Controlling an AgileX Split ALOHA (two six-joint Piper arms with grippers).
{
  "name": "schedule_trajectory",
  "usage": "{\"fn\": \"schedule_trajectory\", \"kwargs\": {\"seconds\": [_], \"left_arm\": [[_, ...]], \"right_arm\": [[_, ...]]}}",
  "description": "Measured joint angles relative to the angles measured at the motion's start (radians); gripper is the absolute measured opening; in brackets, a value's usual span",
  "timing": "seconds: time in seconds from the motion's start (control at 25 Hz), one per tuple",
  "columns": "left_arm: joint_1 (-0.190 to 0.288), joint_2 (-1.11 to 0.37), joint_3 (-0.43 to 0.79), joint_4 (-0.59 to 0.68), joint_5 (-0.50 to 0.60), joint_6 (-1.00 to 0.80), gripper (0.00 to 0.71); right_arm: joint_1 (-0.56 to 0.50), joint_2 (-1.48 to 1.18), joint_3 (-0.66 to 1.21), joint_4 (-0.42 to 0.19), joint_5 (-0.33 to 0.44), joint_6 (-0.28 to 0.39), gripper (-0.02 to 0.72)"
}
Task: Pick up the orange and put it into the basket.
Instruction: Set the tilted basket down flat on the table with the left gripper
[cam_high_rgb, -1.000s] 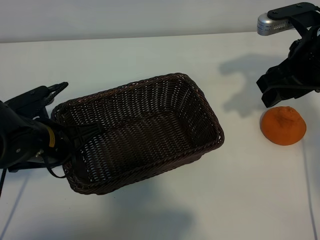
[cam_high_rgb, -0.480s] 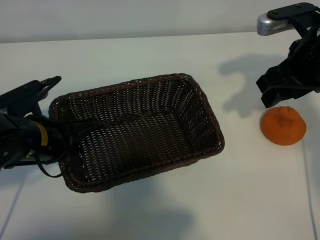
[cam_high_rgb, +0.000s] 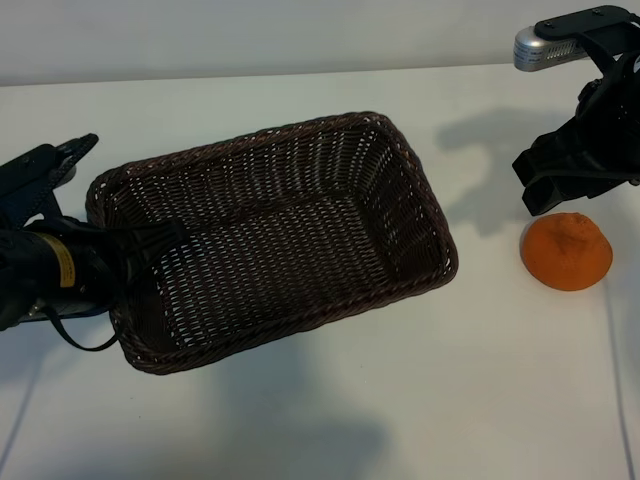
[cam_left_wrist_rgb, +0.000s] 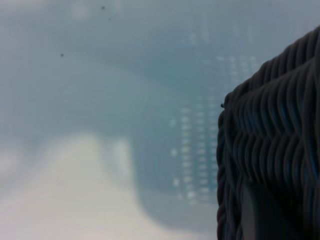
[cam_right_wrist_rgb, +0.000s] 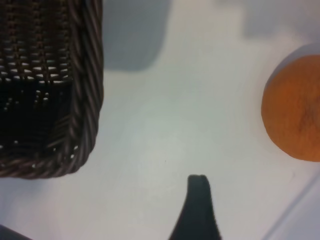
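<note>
**Basket gripped at its left end, orange still out on the surface**

The left gripper (cam_high_rgb: 150, 240) has its jaws clenched on the short left wall of the basket (cam_high_rgb: 400, 160), one finger reaching over the braided rim into the inside, the other out of sight on the outer side. The basket is held slanted across the middle of the white surface (cam_high_rgb: 300, 420), its left end lifted off it and its right end pointing toward the far right corner; a soft shadow falls on the surface below its near long side. In the left wrist view the weave (cam_left_wrist_rgb: 270, 150) fills one side, very close and blurred, with only the pale surface beyond it.

The orange (cam_high_rgb: 566, 251) rests on the surface close to the right edge, well apart from the basket and outside it. Its lumpy top faces up and nothing touches it.

The right gripper (cam_high_rgb: 545, 190) hangs above the surface near the right edge, just behind the orange and pointing steeply down. Its jaws are released and hold nothing. The right wrist view shows one dark fingertip (cam_right_wrist_rgb: 198, 186) over bare surface, the orange (cam_right_wrist_rgb: 295, 110) off to one side and a rounded basket corner (cam_right_wrist_rgb: 85, 125) to the other, neither in contact with the finger.

The inside of the basket shows only dark wicker
</note>
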Motion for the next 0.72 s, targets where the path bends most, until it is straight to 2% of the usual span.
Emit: {"fn": "schedule_trajectory", "kwargs": {"seconds": [0.08, 0.2, 0.44, 0.6, 0.72], "left_arm": [[0.022, 0.0, -0.005, -0.013, -0.005, 0.025, 0.156], [0.085, 0.0, -0.029, -0.088, 0.002, 0.148, 0.156], [0.219, 0.053, -0.147, -0.384, 0.068, 0.631, 0.156], [0.263, 0.133, -0.21, -0.605, 0.102, 0.929, 0.156], [0.269, 0.204, -0.25, -0.674, 0.103, 1.019, 0.156]], "right_arm": [[0.0, 0.0, 0.0, 0.0, 0.0, 0.0, 0.559], [0.0, 0.0, 0.0, 0.0, 0.001, 0.0, 0.559], [0.0, 0.0, 0.0, 0.0, 0.001, 0.0, 0.559], [0.0, 0.0, 0.0, 0.0, 0.001, 0.0, 0.559], [0.0, 0.0, 0.0, 0.0, 0.001, 0.0, 0.559]]}}
